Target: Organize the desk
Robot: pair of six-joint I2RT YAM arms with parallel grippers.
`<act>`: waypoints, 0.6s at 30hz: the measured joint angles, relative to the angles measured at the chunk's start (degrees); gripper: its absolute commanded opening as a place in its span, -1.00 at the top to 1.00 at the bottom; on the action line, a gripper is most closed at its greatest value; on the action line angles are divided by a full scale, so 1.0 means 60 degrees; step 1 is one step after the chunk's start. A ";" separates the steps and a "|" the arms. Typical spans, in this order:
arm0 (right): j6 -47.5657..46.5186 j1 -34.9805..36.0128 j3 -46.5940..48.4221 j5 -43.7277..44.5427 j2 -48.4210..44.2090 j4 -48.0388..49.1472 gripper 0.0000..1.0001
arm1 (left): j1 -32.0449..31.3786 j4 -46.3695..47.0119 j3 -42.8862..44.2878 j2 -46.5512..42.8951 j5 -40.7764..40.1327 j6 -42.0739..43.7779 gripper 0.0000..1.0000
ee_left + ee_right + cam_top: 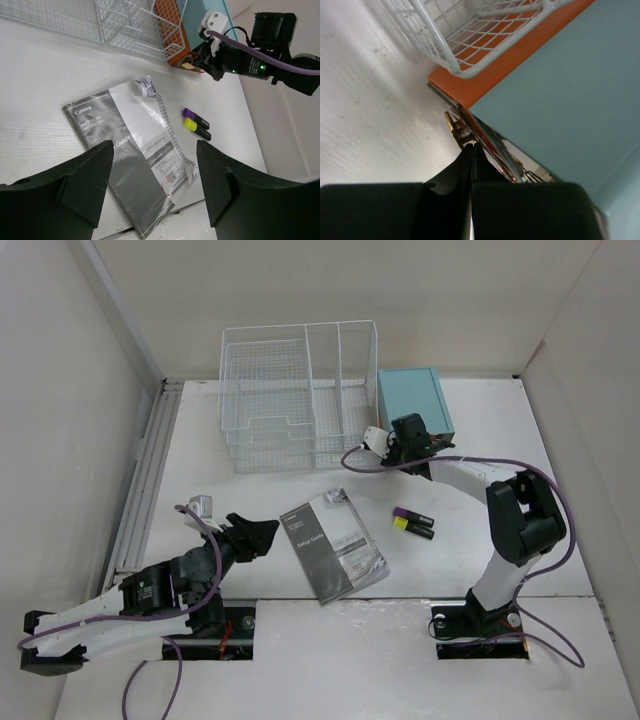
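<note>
A: Starting nearest: the white desk [340, 650], wide and flat, carrying everything. Anything put away yet?

B: Hard to call any of it done. Low at the near left, the left claw [258, 532]: spread wide, gripping nothing, hanging just short of the Canon setup guide [332, 545].

A: And the guide itself?

B: Lying loose and askew on the desk, cover up, far corner curled. Framed between the open fingers [75, 185] in the left wrist view, not touched by them.

A: Beyond that?

B: Just to the right, a purple-capped highlighter [413, 517] and a yellow-capped highlighter [415, 530], side by side, close enough to be touching. Also loose.

A: Further back?

B: The right claw [471, 150], reaching low to the front corner of the teal box [415, 405]. Fingers pressed together, no gap worth naming. Impossible to tell whether pinching the small brass pull [454, 124] on the orange drawer front [470, 85] or merely nosing up beside it.

A: Farthest?

B: The white wire-mesh organizer [300, 390], hard against the teal box, nothing visible inside from above.

A: So, progress?

B: Barely begun, by the look of it. Probably working at a drawer first. Guide and both highlighters left to stow.
</note>
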 measured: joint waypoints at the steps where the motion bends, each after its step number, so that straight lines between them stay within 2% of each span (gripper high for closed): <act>1: 0.0044 0.0040 -0.0113 0.0153 0.0000 0.0189 1.00 | 0.0000 0.0000 -0.0004 0.0000 0.0000 0.0004 -0.27; 5: 0.0178 0.0117 -0.0499 0.0426 -0.0102 0.0754 1.00 | -0.0033 0.0000 0.0000 0.0000 -0.0004 0.0000 -0.27; 8: 0.0204 0.0102 -0.0630 -0.0175 -0.0743 -0.0029 1.00 | -0.0069 0.0000 -0.0004 -0.0026 0.0004 0.0004 -0.27; 13: 0.0688 -0.0098 -0.1723 -0.1781 -0.3716 -0.0342 1.00 | -0.0135 0.0015 -0.0004 -0.0215 0.0000 0.0004 -0.27; 15: 0.1366 -0.0361 -0.1912 -0.2178 -0.4717 -0.0306 1.00 | -0.0168 0.0015 -0.0004 -0.0222 0.0000 0.0004 -0.27; 18: 0.2787 -0.1235 -0.1916 -0.2590 -0.5373 0.0069 1.00 | -0.0171 0.0015 -0.0004 -0.0222 0.0004 0.0004 -0.27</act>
